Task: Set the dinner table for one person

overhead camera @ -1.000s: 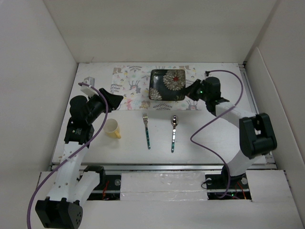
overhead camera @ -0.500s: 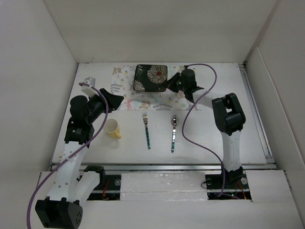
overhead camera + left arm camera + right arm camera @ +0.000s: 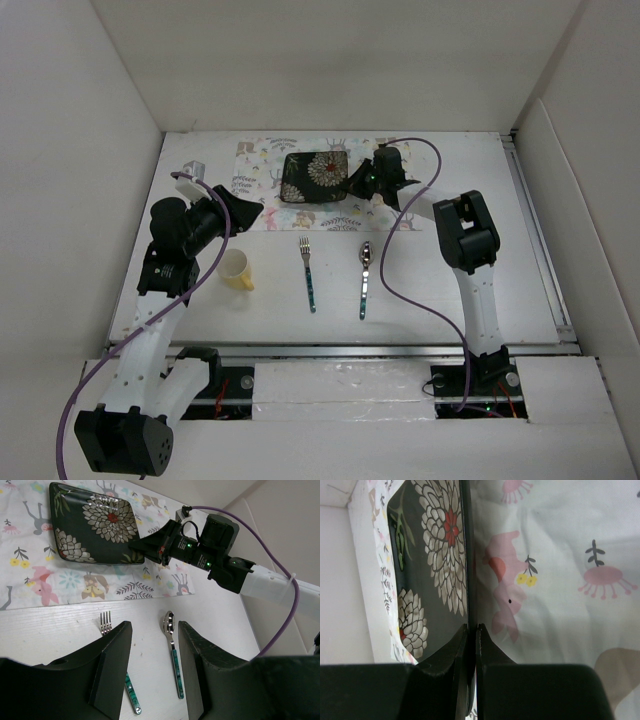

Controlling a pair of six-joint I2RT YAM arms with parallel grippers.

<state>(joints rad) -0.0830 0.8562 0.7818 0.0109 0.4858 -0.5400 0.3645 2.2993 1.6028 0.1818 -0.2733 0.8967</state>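
Observation:
A black square plate with white flowers (image 3: 315, 176) lies on the patterned placemat (image 3: 262, 175) at the back of the white dinner table (image 3: 440, 290). My right gripper (image 3: 352, 182) is shut on the plate's right rim; the right wrist view shows the rim (image 3: 468, 580) pinched between its jaws. The plate (image 3: 92, 525) and right gripper (image 3: 145, 545) also show in the left wrist view. My left gripper (image 3: 252, 213) is open and empty, hovering over the left edge of the placemat, above the table. A fork (image 3: 308, 272) and a spoon (image 3: 364, 278) with green handles lie side by side in the middle.
A yellow cup (image 3: 236, 270) stands upright left of the fork, by my left arm. White walls enclose the table on the left, back and right. The right arm's purple cable (image 3: 400, 270) loops over the table right of the spoon.
My right gripper has carried the plate leftward along the placemat, from its right part to its middle, and lowered it. My left arm has barely shifted.

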